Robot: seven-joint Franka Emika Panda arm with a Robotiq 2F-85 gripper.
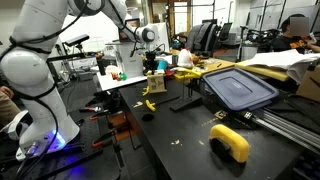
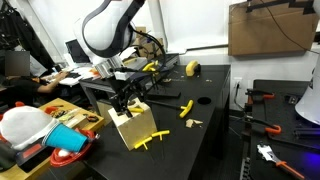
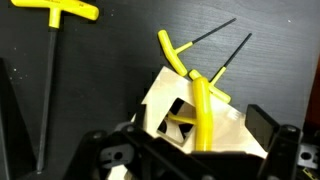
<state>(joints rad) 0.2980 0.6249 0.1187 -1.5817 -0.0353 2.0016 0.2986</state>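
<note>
One white arm (image 1: 40, 75) bends over a black table (image 1: 180, 135), and its claw (image 1: 152, 66) hangs just above a pale block (image 2: 133, 128). The claw is spread wide and pinches nothing. In the wrist view one dark finger (image 3: 272, 135) shows at the right of the block and the other at the left, with the top of the block between them. Whether either finger touches the block cannot be told.

Both exterior views show the block standing near the edge of the table, below the claw. One yellow T-handled key is stuck into it. In the wrist view this key rests in a slot at the top of the block, its thick yellow grip running up the picture. Two more lie on the table beyond it, their thin dark shafts pointing up and to the right. In an exterior view another yellow grip lies on the table by the low front of the block.

A loose key (image 3: 48, 70) lies flat on the table, left of the block in the wrist view and well apart from it, with its yellow crossbar at the top edge. In both exterior views a yellow key lies on the table near the block.

Farther along the table sit a grey lid (image 1: 240, 88) and a curved yellow thing (image 1: 230, 142). A red bowl (image 2: 68, 157) sits on a cluttered bench beside the table, and a cardboard box (image 2: 265, 30) stands behind it.
</note>
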